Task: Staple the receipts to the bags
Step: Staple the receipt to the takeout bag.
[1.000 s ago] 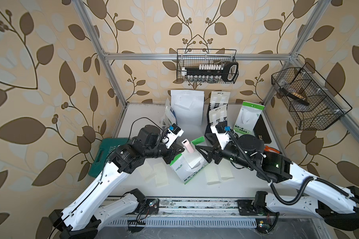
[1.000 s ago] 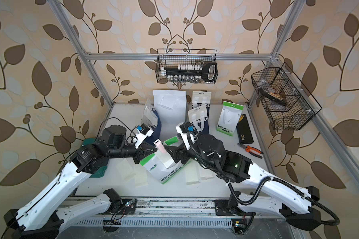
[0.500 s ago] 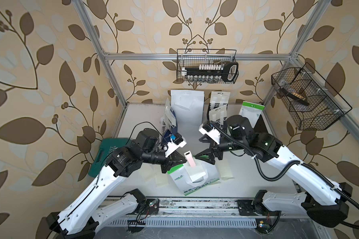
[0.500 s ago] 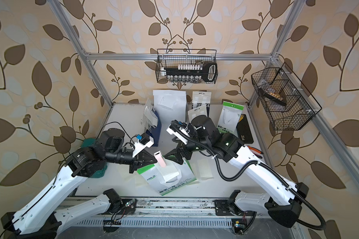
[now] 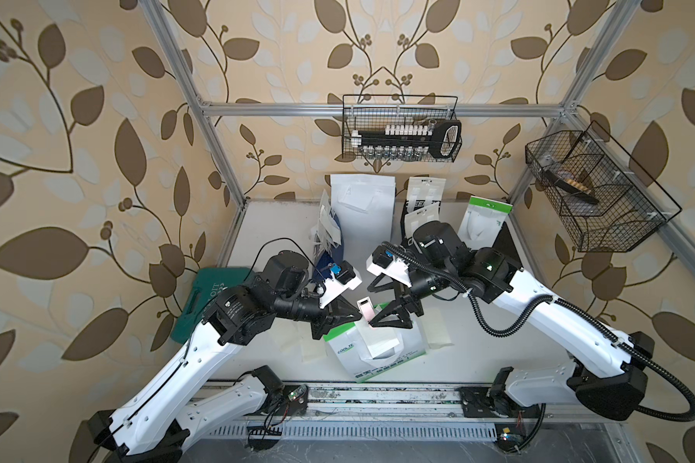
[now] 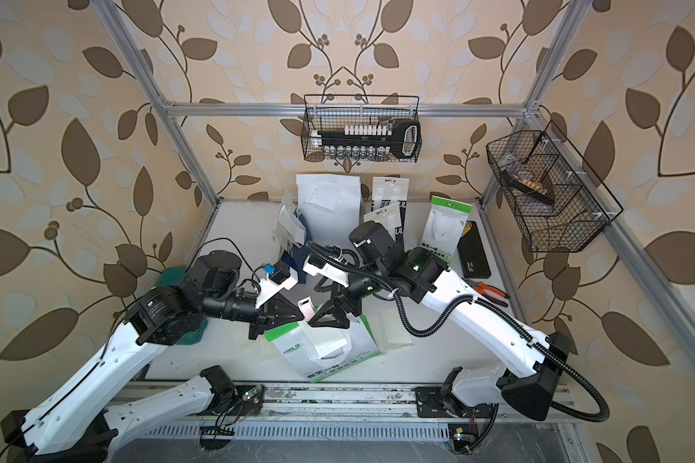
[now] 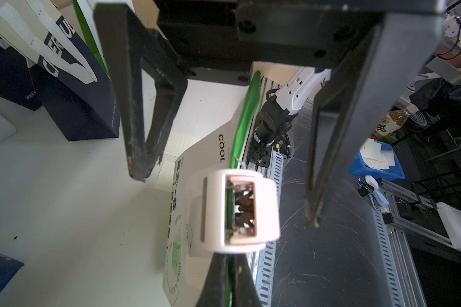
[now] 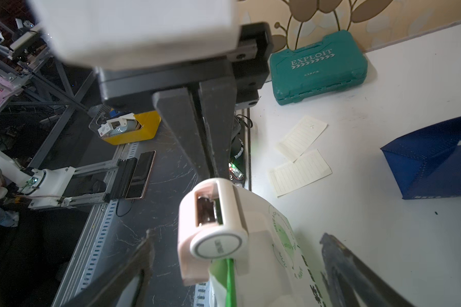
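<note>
Now the white-and-green bag point(image 5: 398, 358) lies near the middle of the table's point(image 5: 265, 240) front edge. Its green top rim is lifted off the surface, and the small pink-and-white stapler point(image 5: 365, 306) sits astride that rim. A pale receipt point(image 5: 380, 340) lies on the bag's face and runs up toward the stapler (no view shows whether its end reaches into the mouth). The left hand point(image 7: 228, 268) is closed, pinching the green rim right at the stapler and so holding the bag's top up. The right hand point(image 5: 372, 306) is spread wide, one finger on either side of the stapler's body, and as far as the wrist views show it touches neither side. The step in hand looks like the press itself, with everything lined up and the squeeze not yet made. The next move calls for the right hand to close squarely across the stapler, firmly enough to drive the staple, with the left holding the rim steady. An off-centre pinch could tip the stapler off the paper. Further out, two loose receipts point(image 8: 300, 172) lie flat toward the front left, and more point(image 5: 438, 336) lie just right of the bag. The other bags point(image 5: 362, 212) stand along the back edge, and a teal case point(image 5: 209, 296) rests at the left edge.
</note>
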Robot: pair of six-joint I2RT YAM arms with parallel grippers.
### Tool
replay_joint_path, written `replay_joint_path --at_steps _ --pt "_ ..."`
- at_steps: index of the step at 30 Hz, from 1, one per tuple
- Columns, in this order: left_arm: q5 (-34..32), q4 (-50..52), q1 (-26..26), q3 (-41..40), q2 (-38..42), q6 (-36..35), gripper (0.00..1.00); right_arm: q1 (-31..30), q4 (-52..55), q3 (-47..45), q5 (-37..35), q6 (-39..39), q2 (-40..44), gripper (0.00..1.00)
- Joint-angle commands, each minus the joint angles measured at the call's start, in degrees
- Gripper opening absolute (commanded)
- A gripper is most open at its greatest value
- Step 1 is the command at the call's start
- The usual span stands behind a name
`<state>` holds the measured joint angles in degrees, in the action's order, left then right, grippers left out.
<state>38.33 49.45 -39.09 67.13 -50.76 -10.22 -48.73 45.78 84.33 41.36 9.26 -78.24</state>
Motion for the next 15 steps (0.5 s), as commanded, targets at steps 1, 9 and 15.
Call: replay_joint_path --at_steps 1,9,15 --pt "-0.1 -3.3 -0.6 1.9 0.5 0.9 0.00 -1.1 2.5 2.1 -0.5 3.7 -1.4 0.92" --pt "2.3 -7.1 -0.6 2.3 1.5 3.6 0.00 -1.7 0.1 0.3 0.7 3.9 -2.9 0.41" --pt "4.2 -8.3 -0.5 2.1 2.0 4.9 0.00 -1.5 -7.8 -4.3 -1.3 0.4 0.2 0.00"
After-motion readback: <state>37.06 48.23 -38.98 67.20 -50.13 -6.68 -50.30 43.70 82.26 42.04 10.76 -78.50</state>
